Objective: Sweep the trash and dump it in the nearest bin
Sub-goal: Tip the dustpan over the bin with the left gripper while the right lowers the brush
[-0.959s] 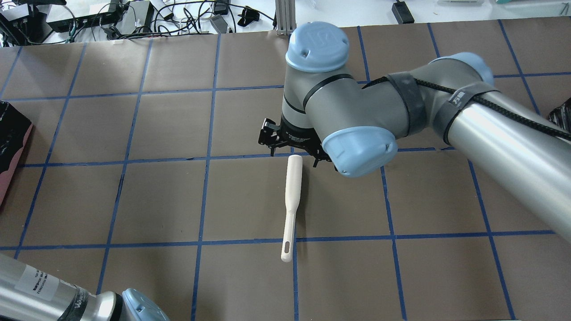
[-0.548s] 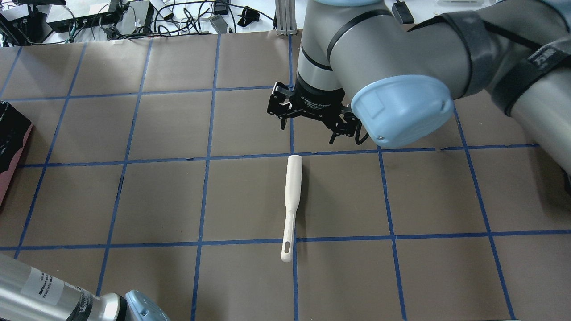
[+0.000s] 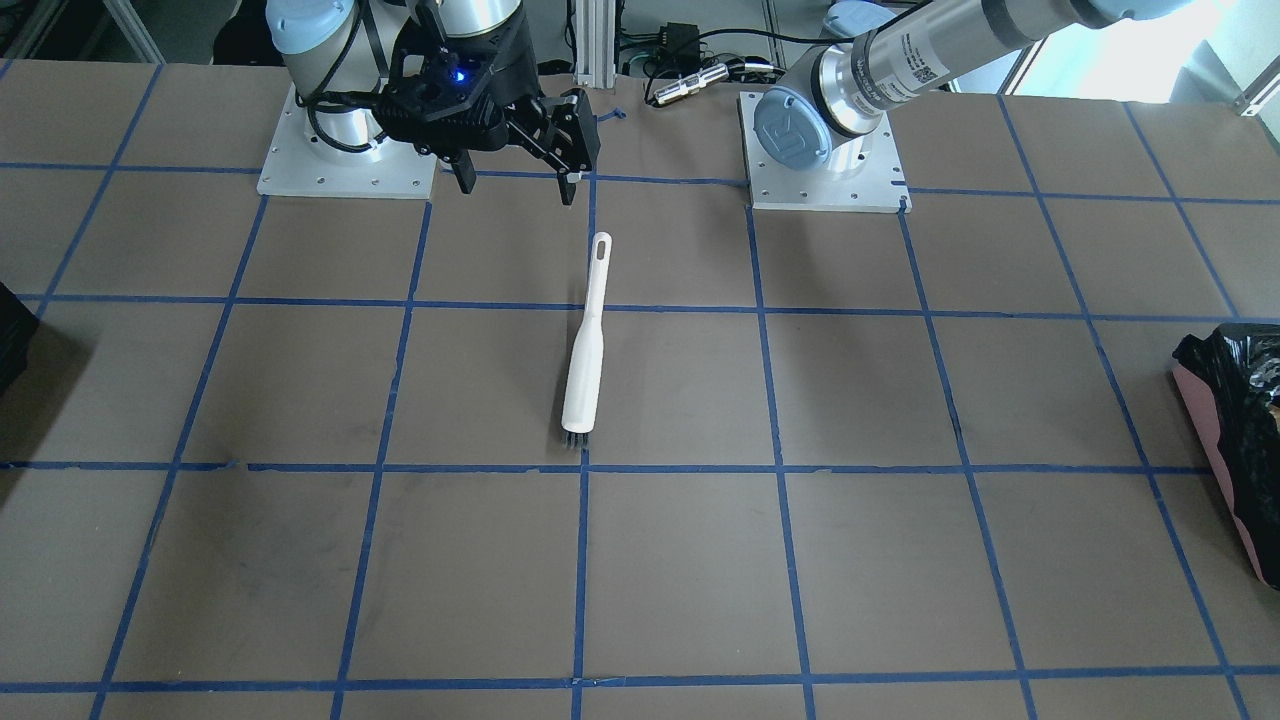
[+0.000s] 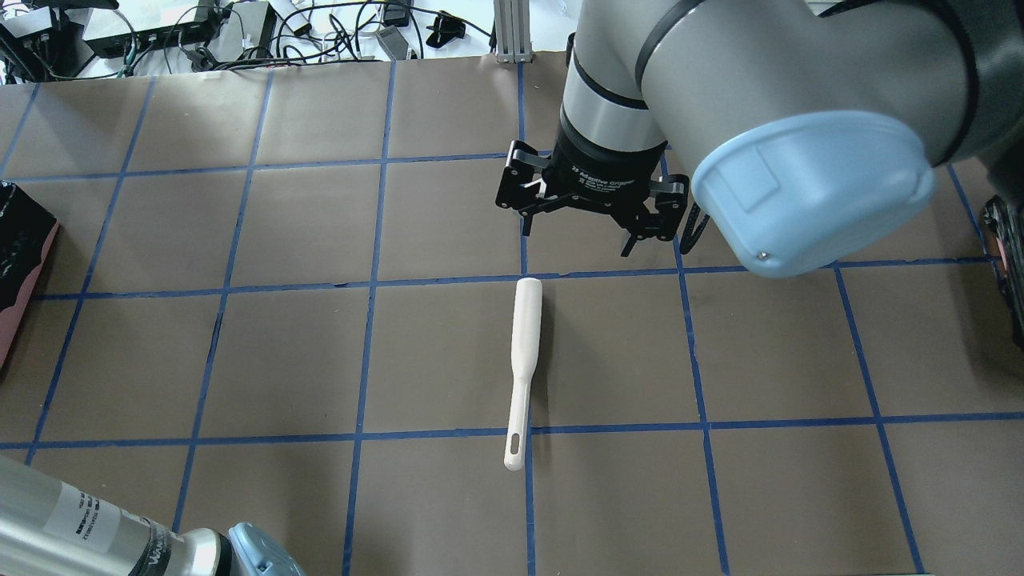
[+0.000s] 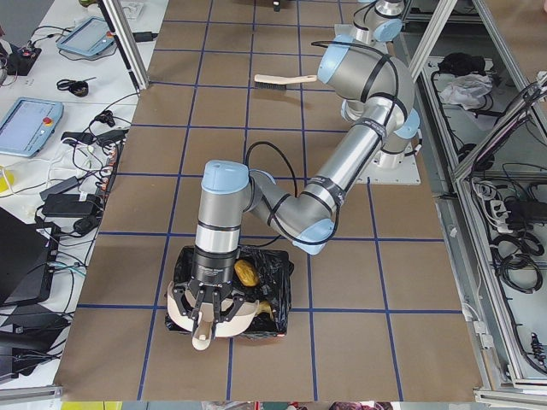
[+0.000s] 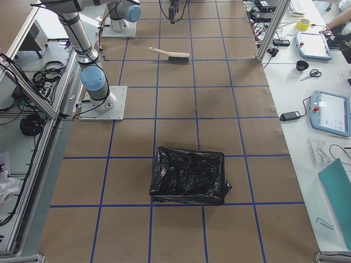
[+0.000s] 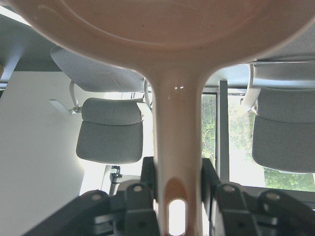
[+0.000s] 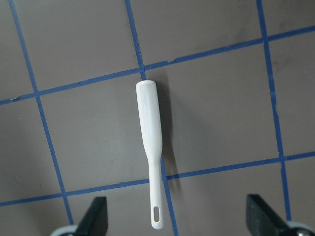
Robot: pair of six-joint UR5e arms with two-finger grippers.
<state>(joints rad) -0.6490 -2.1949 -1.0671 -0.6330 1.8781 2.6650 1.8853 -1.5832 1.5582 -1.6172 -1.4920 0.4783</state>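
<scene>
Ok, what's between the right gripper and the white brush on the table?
Nothing: the right gripper hangs open, clear of the brush, and only bare brown table with a blue tape line shows between them, in the overhead view.

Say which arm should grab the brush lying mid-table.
Right. The right gripper hangs open near the brush, with the brush full in its wrist view. The left gripper is shut on the dustpan, far off at the bin.
</scene>
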